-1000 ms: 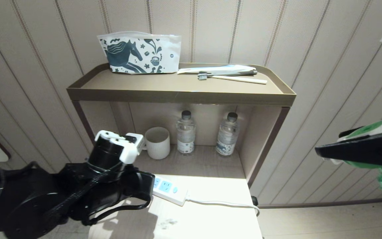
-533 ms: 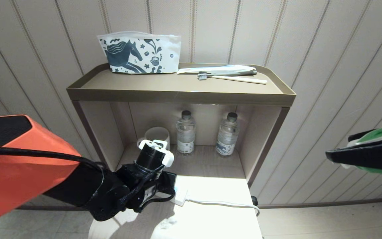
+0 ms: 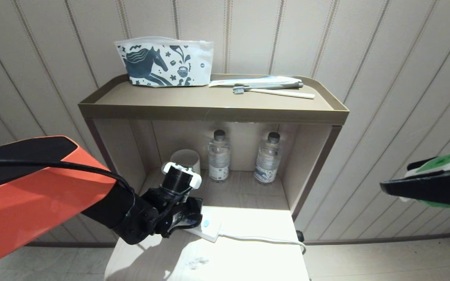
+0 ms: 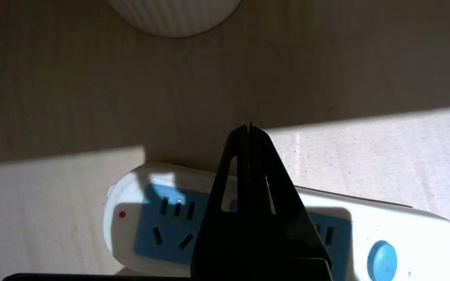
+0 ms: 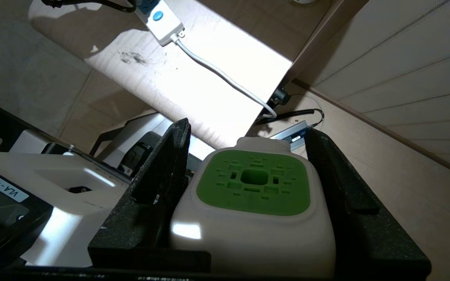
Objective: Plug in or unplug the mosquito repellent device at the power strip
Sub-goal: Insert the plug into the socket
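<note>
Two grippers share the job: the right gripper [image 5: 248,203] clamps the device [image 5: 253,187] in the air, well right of the strip [image 3: 205,228], whose sockets the closed left gripper [image 4: 249,134] covers, so an approach now risks collision or a skidding strip.

The left arm reaches in from the lower left, orange forearm and black wrist angled down, its left gripper [image 4: 249,128] pressed together at the tips. The right gripper [image 5: 248,164] hangs far right, fingers clamped.
</note>
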Controlling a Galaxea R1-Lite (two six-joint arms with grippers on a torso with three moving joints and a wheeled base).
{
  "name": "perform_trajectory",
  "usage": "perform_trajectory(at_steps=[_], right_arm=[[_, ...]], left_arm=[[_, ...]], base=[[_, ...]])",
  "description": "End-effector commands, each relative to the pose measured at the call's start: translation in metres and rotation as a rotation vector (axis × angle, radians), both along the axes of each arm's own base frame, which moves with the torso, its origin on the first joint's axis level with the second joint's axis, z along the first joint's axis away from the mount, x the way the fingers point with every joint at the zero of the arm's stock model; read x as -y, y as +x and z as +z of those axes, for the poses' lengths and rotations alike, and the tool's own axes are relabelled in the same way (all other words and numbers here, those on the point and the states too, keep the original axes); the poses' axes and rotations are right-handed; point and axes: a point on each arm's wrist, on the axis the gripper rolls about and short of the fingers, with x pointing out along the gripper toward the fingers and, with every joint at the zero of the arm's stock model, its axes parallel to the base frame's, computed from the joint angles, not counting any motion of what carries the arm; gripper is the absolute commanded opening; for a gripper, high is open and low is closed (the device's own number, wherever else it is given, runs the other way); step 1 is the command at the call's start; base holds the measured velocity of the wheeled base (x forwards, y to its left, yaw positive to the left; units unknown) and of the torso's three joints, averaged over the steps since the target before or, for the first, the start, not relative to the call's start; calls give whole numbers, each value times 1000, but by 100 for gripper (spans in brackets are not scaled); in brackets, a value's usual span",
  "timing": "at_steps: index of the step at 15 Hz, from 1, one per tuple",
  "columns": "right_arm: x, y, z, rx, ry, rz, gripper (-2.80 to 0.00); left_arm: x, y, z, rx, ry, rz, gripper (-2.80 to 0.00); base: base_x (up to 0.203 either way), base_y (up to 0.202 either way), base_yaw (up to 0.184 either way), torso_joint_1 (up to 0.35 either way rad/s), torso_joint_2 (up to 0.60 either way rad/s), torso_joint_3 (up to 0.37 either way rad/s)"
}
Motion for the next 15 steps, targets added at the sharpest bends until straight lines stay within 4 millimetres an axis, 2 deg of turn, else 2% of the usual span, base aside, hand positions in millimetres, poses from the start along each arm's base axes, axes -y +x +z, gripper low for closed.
perform_trajectory(at_steps=[1,10,15], right_arm=[[0,1,-2,-8,-9,-4,-280],[0,2,-4,-14,-16,-5,-280],[-2,3,-4,-14,-13,-6,-280]], left_arm=[[0,1,-1,0,0,5,-280],[-13,-15,-7,-42,29,7,-280],[-11,-25,-6,-50,30,-13,-280]], base=[[0,0,0,0,0,0],[0,0,0,0,0,0],[0,0,0,0,0,0]])
